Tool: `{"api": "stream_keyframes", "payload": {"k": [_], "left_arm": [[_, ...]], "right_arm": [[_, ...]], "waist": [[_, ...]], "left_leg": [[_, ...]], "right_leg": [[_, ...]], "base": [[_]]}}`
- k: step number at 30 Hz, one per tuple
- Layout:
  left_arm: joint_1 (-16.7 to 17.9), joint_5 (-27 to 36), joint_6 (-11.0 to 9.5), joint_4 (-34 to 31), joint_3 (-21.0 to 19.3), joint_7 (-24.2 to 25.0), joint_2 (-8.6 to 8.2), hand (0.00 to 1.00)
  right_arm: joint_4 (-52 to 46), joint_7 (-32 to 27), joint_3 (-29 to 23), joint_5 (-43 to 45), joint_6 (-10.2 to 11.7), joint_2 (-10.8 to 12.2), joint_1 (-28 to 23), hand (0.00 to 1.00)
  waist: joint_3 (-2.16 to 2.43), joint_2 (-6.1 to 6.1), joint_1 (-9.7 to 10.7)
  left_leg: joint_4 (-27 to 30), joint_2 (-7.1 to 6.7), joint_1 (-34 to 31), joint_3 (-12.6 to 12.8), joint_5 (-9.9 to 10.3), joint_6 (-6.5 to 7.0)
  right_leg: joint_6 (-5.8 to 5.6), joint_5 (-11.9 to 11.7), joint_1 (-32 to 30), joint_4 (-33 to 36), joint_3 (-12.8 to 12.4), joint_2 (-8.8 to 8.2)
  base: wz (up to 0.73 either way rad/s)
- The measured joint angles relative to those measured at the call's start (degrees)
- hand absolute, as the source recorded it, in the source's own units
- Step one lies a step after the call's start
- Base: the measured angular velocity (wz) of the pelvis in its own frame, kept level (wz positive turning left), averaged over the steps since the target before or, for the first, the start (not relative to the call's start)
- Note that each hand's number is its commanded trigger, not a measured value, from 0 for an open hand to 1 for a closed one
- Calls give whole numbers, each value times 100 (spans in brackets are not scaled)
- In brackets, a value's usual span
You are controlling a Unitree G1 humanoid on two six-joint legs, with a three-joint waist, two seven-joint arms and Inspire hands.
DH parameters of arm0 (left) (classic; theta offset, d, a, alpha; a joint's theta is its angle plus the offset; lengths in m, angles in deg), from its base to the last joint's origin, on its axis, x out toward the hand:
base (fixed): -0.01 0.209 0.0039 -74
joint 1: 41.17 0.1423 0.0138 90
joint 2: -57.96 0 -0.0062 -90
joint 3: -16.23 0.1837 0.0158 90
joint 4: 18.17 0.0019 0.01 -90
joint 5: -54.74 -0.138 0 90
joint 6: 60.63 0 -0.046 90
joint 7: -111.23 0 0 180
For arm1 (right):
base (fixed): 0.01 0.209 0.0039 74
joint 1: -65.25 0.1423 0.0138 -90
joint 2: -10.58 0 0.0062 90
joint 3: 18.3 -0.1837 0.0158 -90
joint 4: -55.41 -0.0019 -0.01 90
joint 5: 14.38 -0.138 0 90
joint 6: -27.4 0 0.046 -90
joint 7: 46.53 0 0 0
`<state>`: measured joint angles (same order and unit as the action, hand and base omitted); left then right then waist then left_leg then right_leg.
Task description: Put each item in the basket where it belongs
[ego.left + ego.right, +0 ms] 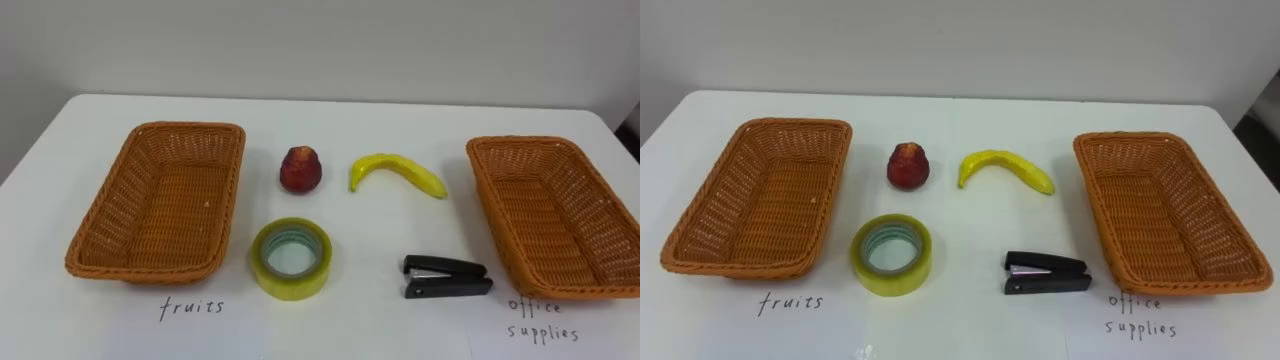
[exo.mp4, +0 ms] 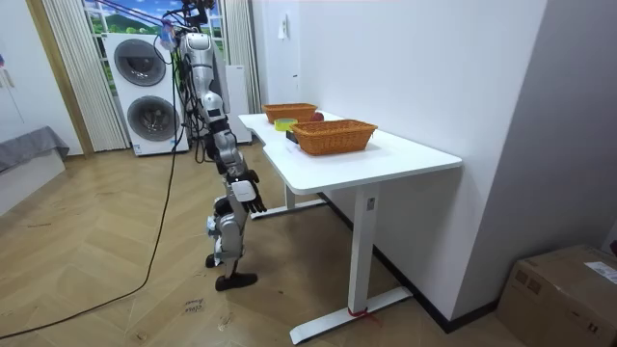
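Two empty wicker baskets stand on the white table (image 1: 380, 320): the left basket (image 1: 160, 205) above a handwritten "fruits" label (image 1: 192, 307), the right basket (image 1: 555, 215) above an "office supplies" label (image 1: 540, 318). Between them lie a red fruit (image 1: 300, 169), a yellow banana (image 1: 395, 171), a roll of yellowish tape (image 1: 290, 285) and a black stapler (image 1: 445, 276). In the room view I stand at the table's long side, and my right hand (image 2: 246, 190) hangs below the tabletop with relaxed fingers, holding nothing.
The table (image 2: 405, 154) stands against a white wall. Stacked washing machines (image 2: 145, 92) are behind me. A cardboard box (image 2: 569, 284) sits on the wooden floor at the room view's right.
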<state>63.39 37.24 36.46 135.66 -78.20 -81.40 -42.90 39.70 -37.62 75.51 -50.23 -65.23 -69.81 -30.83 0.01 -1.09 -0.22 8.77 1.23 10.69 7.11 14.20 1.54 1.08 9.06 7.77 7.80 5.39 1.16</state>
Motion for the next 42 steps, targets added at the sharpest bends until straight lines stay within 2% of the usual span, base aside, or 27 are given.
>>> {"api": "stream_keyframes", "payload": {"k": [9, 16, 22, 25, 28, 32, 36, 38, 42], "left_arm": [[11, 117, 124, 15, 8, 70, -4, 0], [2, 116, 131, 38, -13, 70, -1, 0], [23, 226, 164, 31, -249, 69, -17, 0], [22, 226, 168, 27, -394, 70, -13, 0], [23, 224, 162, 27, -490, 53, 8, 0], [33, 225, 156, 25, -564, 38, 22, 0], [13, 244, 64, 25, -743, 31, 16, 0], [-9, 431, -12, 25, -781, 4, 34, 0], [13, 816, -122, 26, -916, -87, 79, 0]], "right_arm": [[-3, -65, 69, 237, -3, -2, -11, 0], [11, -74, 71, 229, -15, -5, -13, 0], [130, -118, -150, 119, -114, -2, -28, 0], [127, -212, -193, -216, -121, 4, -85, 0], [124, -267, -419, -388, -122, 3, -204, 0], [116, -366, -832, -577, -122, 2, -378, 0], [128, -437, -1214, -1020, -120, -31, -564, 0], [121, -453, -1308, -1254, -121, -45, -634, 0], [16, -686, -1929, -1616, -124, -62, -657, 0]], "waist": [[10, -21, 2], [8, -19, 2], [5, 0, 2], [4, -3, 3], [4, -7, 33], [8, -16, 215], [17, -39, 315], [21, -50, 348], [21, -58, 405]], "left_leg": [[-6, 7, 15, 26, 0, 0], [-9, 8, 43, 23, 0, 0], [-30, 11, 75, 37, 0, 0], [-37, 11, 74, 39, 1, 0], [-37, 9, 72, 19, 1, 0], [-32, 9, 62, 32, 0, 0], [-51, 15, 95, 79, 0, 0], [-58, 17, 98, 97, 0, 0], [-63, 21, 105, 218, 2, 3]], "right_leg": [[0, 0, 20, 0, -18, 6], [0, 0, 56, 2, -33, 0], [1, 0, 70, 2, -58, 22], [1, 0, 65, 5, -61, 24], [1, 1, 58, -2, -57, 19], [1, 1, 41, 5, -53, 10], [2, 2, 20, 27, -80, 24], [3, 2, 1, 44, -117, 41], [2, 10, -79, 111, -270, 61]], "base": [[0], [0], [0], [0], [0], [-1], [-8], [-9], [-15]]}}
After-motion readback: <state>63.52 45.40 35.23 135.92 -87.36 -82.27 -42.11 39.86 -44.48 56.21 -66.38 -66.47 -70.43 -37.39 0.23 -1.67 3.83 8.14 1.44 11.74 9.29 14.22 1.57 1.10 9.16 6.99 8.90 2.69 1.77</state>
